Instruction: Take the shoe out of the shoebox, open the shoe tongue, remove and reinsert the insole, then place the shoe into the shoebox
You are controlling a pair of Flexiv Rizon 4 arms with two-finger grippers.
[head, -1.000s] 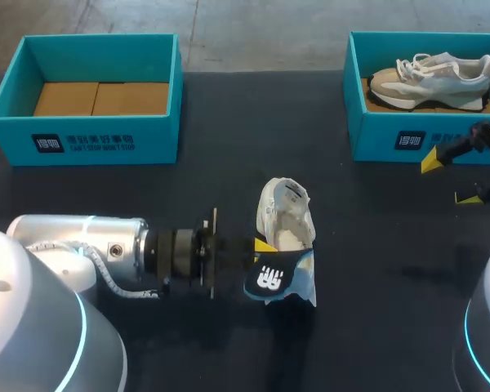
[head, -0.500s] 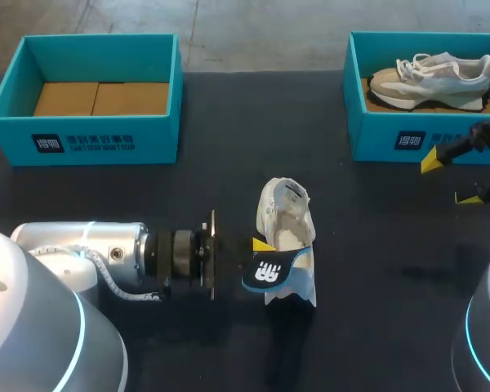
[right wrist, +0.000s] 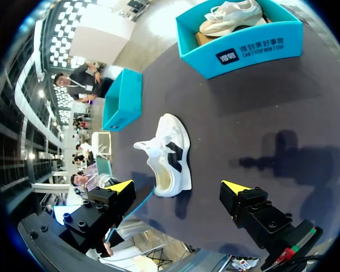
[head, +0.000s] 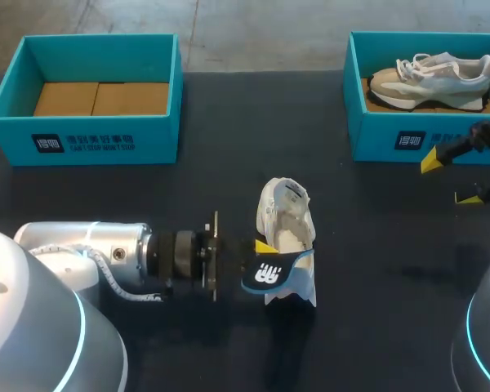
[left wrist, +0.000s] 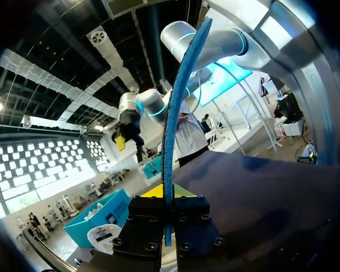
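Head view: left gripper [head: 262, 251] clamps thin blue insole [head: 271, 274] at heel end of white low-top sneaker [head: 284, 211] mid-table; right gripper [head: 451, 180] spread wide near teal cardboard shoebox [head: 392, 139].

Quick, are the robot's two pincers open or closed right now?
Left pincer: closed on the blue insole.
Right pincer: open, holding nothing.

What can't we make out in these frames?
- Head view: fingertips of left end effector mostly under insole; one yellow tip shows.
- Left wrist view: insole seen edge-on, faces unseen.
- Head view: right shoebox, far end cut off by frame edge.
- Right wrist view: shoe, toe interior hidden by its upper.
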